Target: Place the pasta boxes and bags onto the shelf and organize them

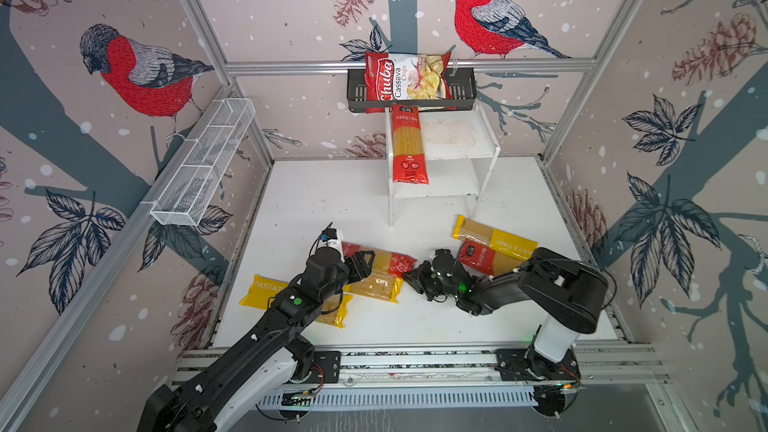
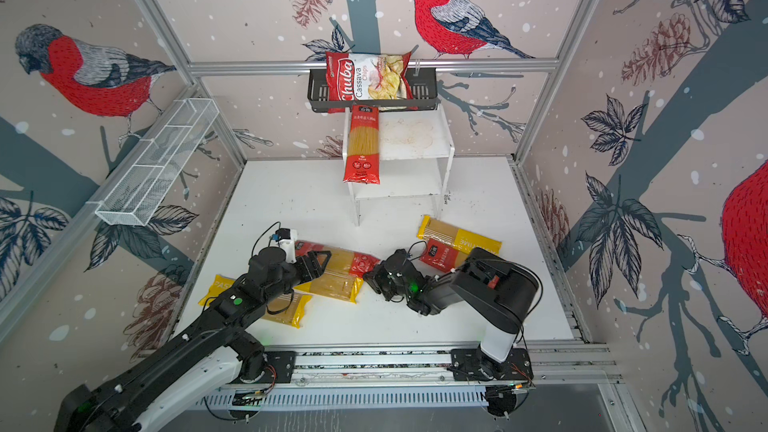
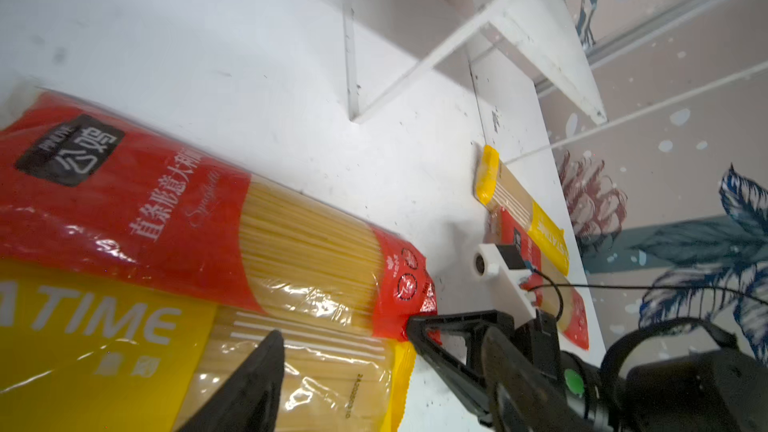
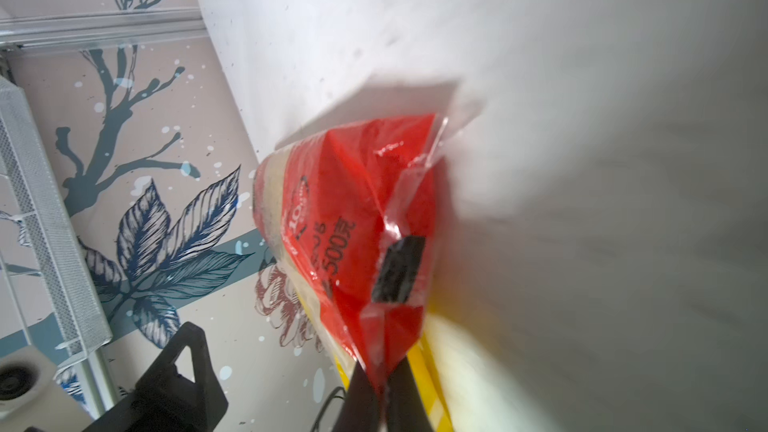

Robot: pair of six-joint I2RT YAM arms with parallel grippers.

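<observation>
One red-ended pasta pack [image 1: 409,143] lies on the top board of the white shelf [image 1: 457,139], overhanging its front. Mid-table a second red pack [image 1: 386,261] rests across a yellow pack [image 1: 374,288]. My right gripper [image 1: 410,275] is shut on this red pack's end seal [image 4: 353,222], and its fingertips [image 3: 415,322] show in the left wrist view. My left gripper [image 1: 363,270] hovers open over the same two packs, holding nothing. Another yellow pack [image 1: 259,292] lies under my left arm. At the right, a yellow pack [image 1: 494,236] lies beside a red one [image 1: 486,259].
A Chuba chips bag [image 1: 405,81] sits in the black wall basket [image 1: 461,91] just above the shelf. A long white wire basket [image 1: 203,164] hangs on the left wall. Metal frame posts stand at the back corners.
</observation>
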